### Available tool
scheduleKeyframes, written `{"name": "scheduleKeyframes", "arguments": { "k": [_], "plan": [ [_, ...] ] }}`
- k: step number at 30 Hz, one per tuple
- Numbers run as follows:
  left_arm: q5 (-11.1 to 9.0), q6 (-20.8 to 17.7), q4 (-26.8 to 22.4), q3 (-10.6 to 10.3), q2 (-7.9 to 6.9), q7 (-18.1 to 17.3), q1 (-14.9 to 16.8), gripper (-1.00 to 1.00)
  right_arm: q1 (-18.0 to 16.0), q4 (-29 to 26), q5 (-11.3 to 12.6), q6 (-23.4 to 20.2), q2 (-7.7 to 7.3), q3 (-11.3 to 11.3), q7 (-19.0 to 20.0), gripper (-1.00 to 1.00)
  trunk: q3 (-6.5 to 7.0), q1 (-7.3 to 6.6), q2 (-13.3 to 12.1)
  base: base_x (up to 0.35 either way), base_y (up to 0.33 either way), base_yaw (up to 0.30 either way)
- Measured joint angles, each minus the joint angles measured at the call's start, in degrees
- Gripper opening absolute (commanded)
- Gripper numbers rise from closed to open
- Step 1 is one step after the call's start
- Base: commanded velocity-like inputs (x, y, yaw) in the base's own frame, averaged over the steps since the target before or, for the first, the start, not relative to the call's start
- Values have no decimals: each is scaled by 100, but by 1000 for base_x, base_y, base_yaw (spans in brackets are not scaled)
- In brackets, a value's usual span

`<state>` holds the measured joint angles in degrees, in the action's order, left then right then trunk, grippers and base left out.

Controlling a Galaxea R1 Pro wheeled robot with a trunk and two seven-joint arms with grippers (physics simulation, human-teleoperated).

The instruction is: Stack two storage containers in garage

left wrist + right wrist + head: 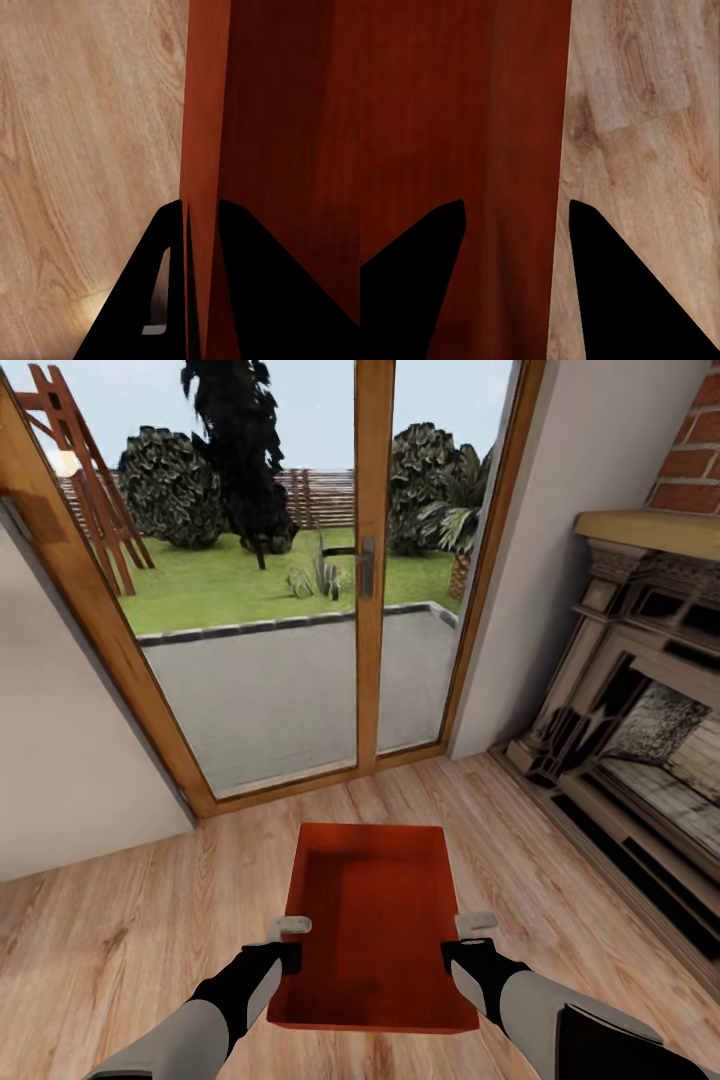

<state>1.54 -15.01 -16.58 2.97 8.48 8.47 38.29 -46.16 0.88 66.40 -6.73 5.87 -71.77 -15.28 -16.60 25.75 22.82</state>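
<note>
One orange-red storage container (372,920) lies lengthwise in front of me over the light wood planks of the living room, open top up and empty. My left gripper (289,938) is at its left wall. In the left wrist view the left gripper (201,206) is shut on that thin red wall (204,112), one finger on each side. At the right wall sits my right gripper (473,932). The right wrist view has the right gripper (517,202) straddling the container's wall (529,112) with its fingers well apart, one inside the bin and one at the outer edge.
Wood-framed glass doors (370,560) stand straight ahead, with a patio and garden beyond. A brick fireplace (640,720) fills the right side. A white wall (60,760) juts in at the left. Wood floor (130,920) spreads around the container.
</note>
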Motion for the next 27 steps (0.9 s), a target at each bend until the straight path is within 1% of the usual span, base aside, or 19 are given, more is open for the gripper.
{"name": "scheduleKeyframes", "arguments": {
  "k": [5, 11, 27],
  "plan": [
    [0, 0, 1, -1, 1, 2, 2, -100, 0, -1, 1, 0, -2, 1, 1, -100, 38, 0, 0, 0, 0, 0],
    [0, -1, 0, 1, -1, -2, -1, -100, 0, 0, 0, -3, 0, -1, 0, -100, 54, 0, 0, 0, 0, 0],
    [-1, 0, -1, -5, 4, 8, 2, -100, 0, 0, 0, 4, -2, 2, -1, -100, 197, 0, 0, 0, 0, 0]
  ]
}}
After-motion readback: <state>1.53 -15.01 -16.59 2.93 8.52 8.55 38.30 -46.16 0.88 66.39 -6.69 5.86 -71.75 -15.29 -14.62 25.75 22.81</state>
